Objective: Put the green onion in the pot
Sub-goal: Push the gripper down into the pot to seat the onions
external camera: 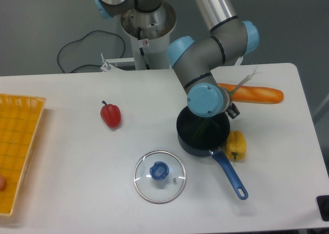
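The pot (203, 135) is taken as the landmark. It is a small dark-blue pan with a black inside, and it stands on the white worktop (77, 157). Its long blue handle (229, 174) points toward the near right edge of the worktop.

Nearer than the pot and to its left, a round glass lid (160, 176) with a blue knob is laid flat. Just beside the pot on its right, a yellow pepper (236, 145) is seen; whether they touch cannot be told. Far to the left of the pot, a yellow basket (18, 141) is seen at the worktop's edge. A red pepper (110, 114) is found between the basket and the pot, well apart from both.

Thin dark-green stalks of the green onion (203, 126) are seen inside the pot. Its pale tip (248, 77) sticks out up and to the right, behind the pot.

The arm is bent down from its base behind the pot, and its round blue wrist cap (206, 100) hangs right over the pot's far rim. The tool (232, 109) is mostly hidden by that wrist, so it cannot be told whether it is wide, narrow or holding the onion.

Behind the pot and to its right, a long orange bread loaf (254, 94) is laid across the worktop.
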Controlling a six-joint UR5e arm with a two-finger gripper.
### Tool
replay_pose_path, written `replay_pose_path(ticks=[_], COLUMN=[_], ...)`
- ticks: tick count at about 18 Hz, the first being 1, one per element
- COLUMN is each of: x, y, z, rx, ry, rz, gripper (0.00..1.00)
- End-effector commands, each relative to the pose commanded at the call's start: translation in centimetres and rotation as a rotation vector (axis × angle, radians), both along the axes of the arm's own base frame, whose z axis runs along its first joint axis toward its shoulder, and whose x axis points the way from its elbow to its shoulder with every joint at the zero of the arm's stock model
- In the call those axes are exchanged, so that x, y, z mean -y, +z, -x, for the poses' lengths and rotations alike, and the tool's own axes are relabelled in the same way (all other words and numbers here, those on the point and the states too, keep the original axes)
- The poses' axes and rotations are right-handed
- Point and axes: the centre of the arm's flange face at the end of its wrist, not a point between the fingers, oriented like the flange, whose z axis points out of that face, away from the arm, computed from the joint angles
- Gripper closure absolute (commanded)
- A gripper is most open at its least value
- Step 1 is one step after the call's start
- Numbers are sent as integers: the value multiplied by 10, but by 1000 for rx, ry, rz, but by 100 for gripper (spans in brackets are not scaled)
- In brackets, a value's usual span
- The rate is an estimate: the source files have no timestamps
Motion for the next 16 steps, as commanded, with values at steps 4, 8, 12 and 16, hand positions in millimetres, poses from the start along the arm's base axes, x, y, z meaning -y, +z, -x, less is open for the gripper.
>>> replay_pose_path(ticks=[4, 8, 12, 16], x=[0, -3, -2, -2], y=[-1, -2, -3, -2], z=[0, -3, -3, -3], rx=[1, 3, 4, 4], ry=[0, -5, -5, -6], rz=[1, 2, 3, 3], gripper=[79, 78, 78, 67])
